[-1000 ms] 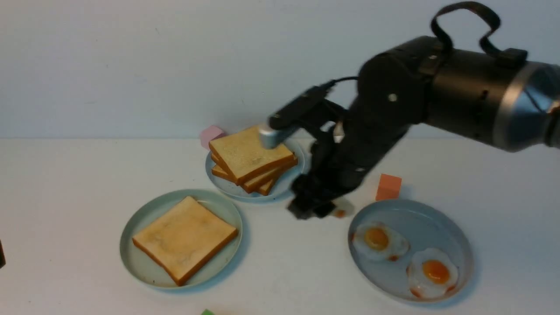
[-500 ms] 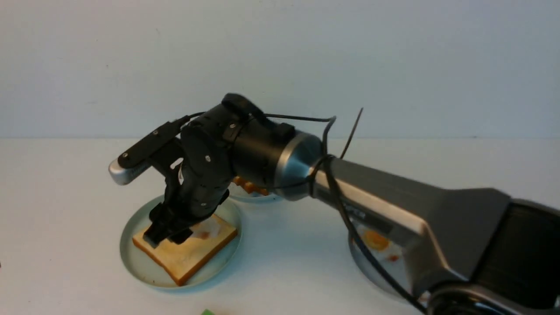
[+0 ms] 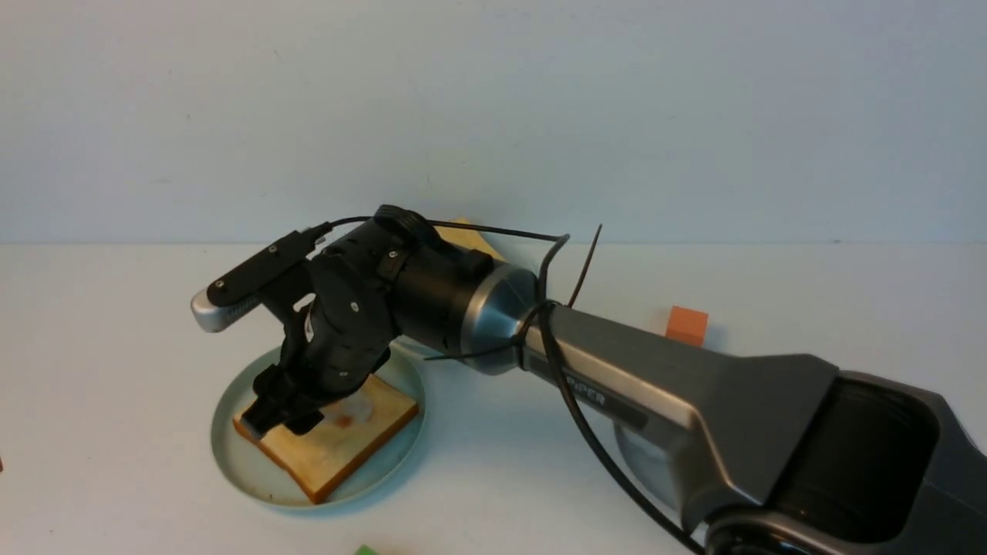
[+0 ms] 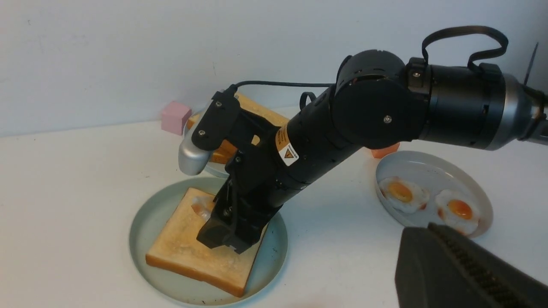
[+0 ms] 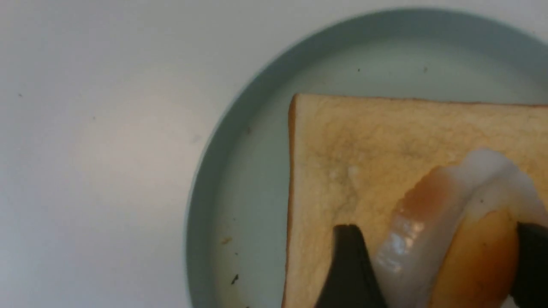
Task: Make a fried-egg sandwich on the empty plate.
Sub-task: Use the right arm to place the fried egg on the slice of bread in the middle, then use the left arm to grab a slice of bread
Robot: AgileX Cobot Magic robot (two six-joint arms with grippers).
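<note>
Right claw (image 3: 281,416): mine, jaws wide, gripping folded fried egg (image 5: 432,239) by its sides, directly over toast slice (image 3: 351,455). Toast slice: flat on mint-green plate (image 3: 231,455), left of desk (image 3: 116,347) middle, toward near edge. Grey plate (image 4: 479,188): two eggs (image 4: 402,192), toward right edge. Left claw (image 4: 449,265): mine, closed, well apart from mint-green plate.

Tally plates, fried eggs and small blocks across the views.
Plates: 3, green plate, blue-grey plate, grey plate
Fried eggs: 3, one egg and another on the grey plate, a third egg pinched between the right fingers
Blocks: 3, pink block, orange block, green block
Total: 9
</note>
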